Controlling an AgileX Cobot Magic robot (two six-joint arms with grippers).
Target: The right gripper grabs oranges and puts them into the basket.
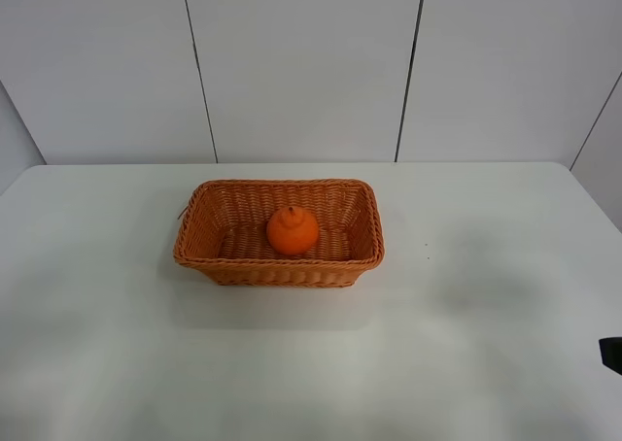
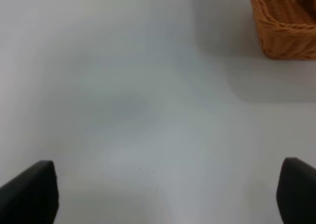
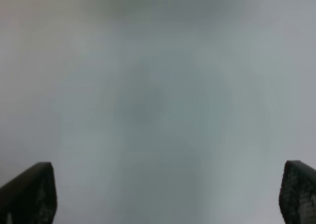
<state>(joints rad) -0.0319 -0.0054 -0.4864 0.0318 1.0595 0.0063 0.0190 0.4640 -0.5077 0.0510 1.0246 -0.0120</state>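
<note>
The orange [image 1: 293,231] lies inside the wicker basket [image 1: 209,258] at the middle of the white table, upright with its knobbed top up. A corner of the basket [image 2: 284,21] shows in the left wrist view. My right gripper [image 3: 168,199] is open and empty over bare table; only a black sliver of it [image 1: 611,353] shows at the right edge of the exterior view. My left gripper [image 2: 165,197] is open and empty over bare table, away from the basket; it is out of the exterior view.
The white table [image 1: 486,295] runs to a white panelled wall [image 1: 301,62] at the back. The table's back edge lies just behind the basket.
</note>
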